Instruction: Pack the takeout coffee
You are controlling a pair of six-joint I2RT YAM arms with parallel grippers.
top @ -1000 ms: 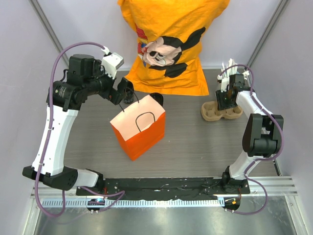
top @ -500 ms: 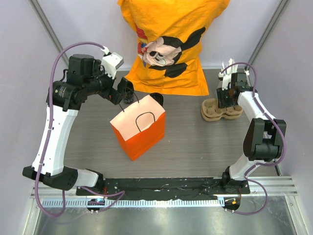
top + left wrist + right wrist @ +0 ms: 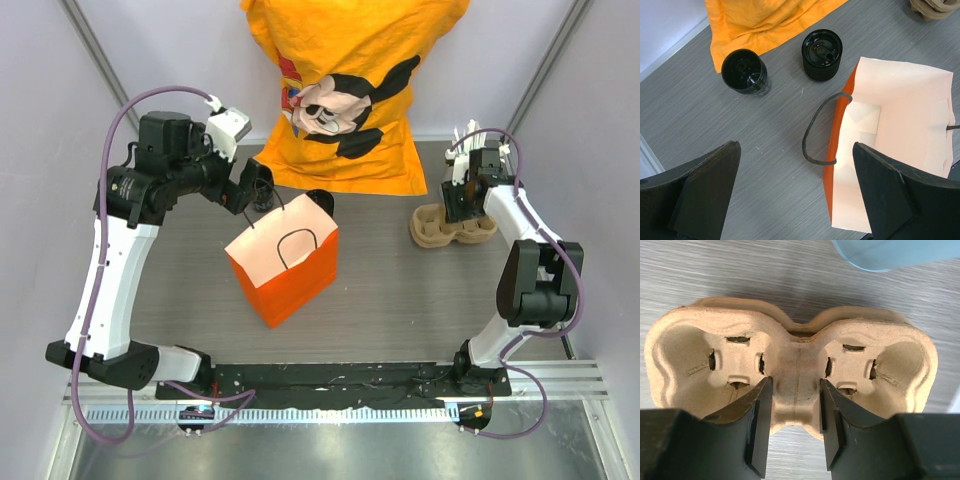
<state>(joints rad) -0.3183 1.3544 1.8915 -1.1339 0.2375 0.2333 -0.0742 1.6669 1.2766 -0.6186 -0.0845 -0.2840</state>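
The takeout coffee (image 3: pixel 744 71), a small black cup with an open top, stands on the grey table by the orange cloth's edge, left of the bag. The orange paper bag (image 3: pixel 285 262) stands upright and open, its pale inside (image 3: pixel 900 125) holding nothing. My left gripper (image 3: pixel 255 188) hovers open above the bag's back left corner (image 3: pixel 794 146), over the bag's black handle (image 3: pixel 812 145), holding nothing. My right gripper (image 3: pixel 463 205) is at the back right, its jaws (image 3: pixel 795 385) closed on the narrow middle of a brown cardboard cup carrier (image 3: pixel 795 360).
A short ribbed black round stack (image 3: pixel 822 54) stands just behind the bag (image 3: pixel 320 200). A large orange Mickey Mouse shirt (image 3: pixel 350 90) covers the back of the table. A pale blue object (image 3: pixel 890 252) lies just beyond the carrier. White items (image 3: pixel 470 135) stand behind the right gripper.
The right arm has shifted slightly but the cup carrier has stayed in about the same place. The left arm and the bag have not moved.
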